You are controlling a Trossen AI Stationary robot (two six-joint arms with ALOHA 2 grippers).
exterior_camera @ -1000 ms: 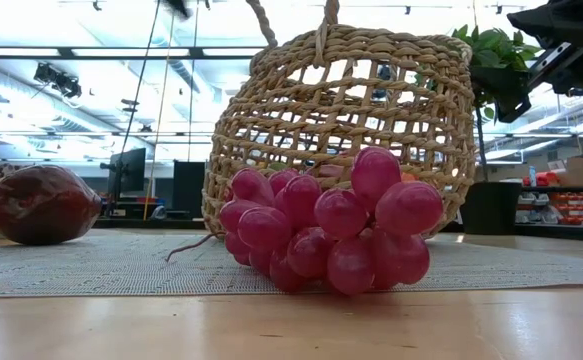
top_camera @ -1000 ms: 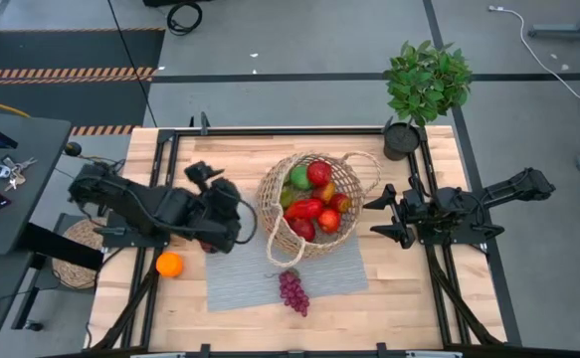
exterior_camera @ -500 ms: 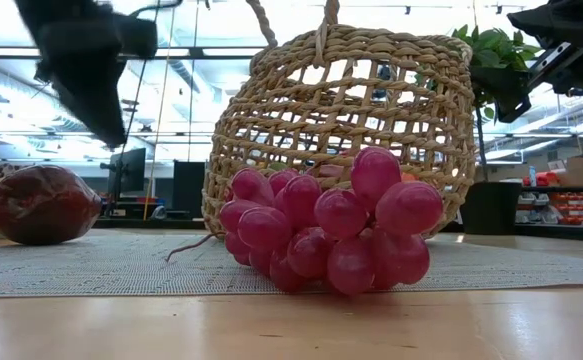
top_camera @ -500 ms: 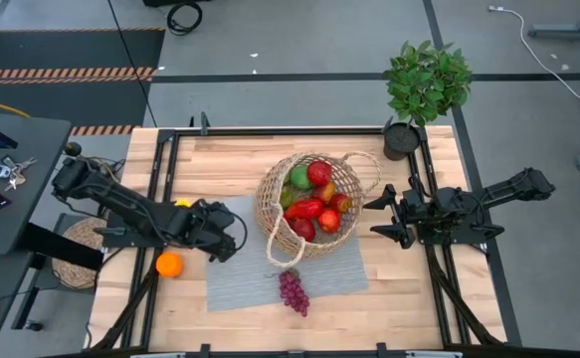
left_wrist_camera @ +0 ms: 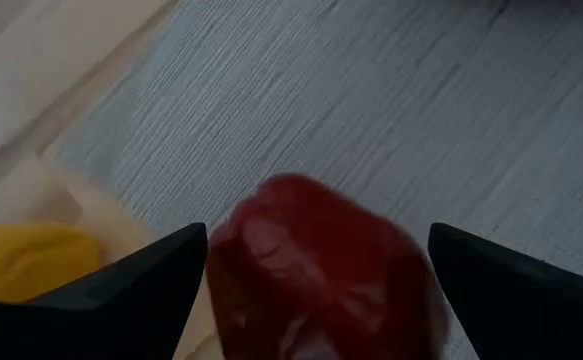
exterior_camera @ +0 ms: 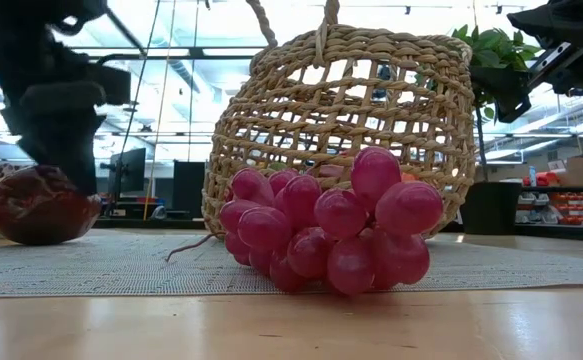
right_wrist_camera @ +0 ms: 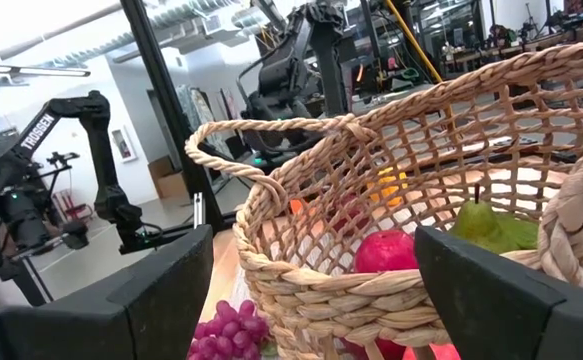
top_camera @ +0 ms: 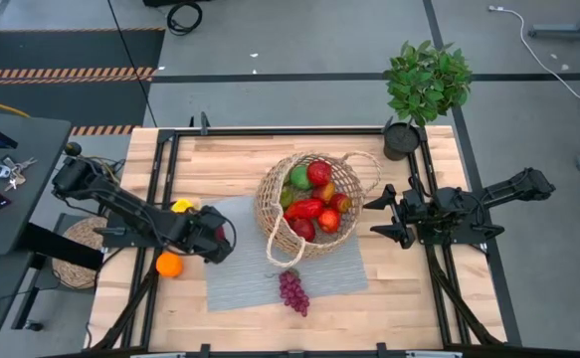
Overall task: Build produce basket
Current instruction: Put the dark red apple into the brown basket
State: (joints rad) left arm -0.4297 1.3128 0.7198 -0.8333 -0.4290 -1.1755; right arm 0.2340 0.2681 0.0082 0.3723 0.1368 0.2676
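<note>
Left wrist view shows my left end effector (left_wrist_camera: 311,275) spread wide, its two fingers either side of a dark red fruit (left_wrist_camera: 316,265) on the grey mat (left_wrist_camera: 391,110), not yet gripping it. It looks like a smooth, light, rigid toy, likely slippery, so I would pinch it across its widest middle. From above, the basket (top_camera: 270,194) sits mid-bench, well filled. My right end effector (top_camera: 381,217) waits released beside it.
</note>
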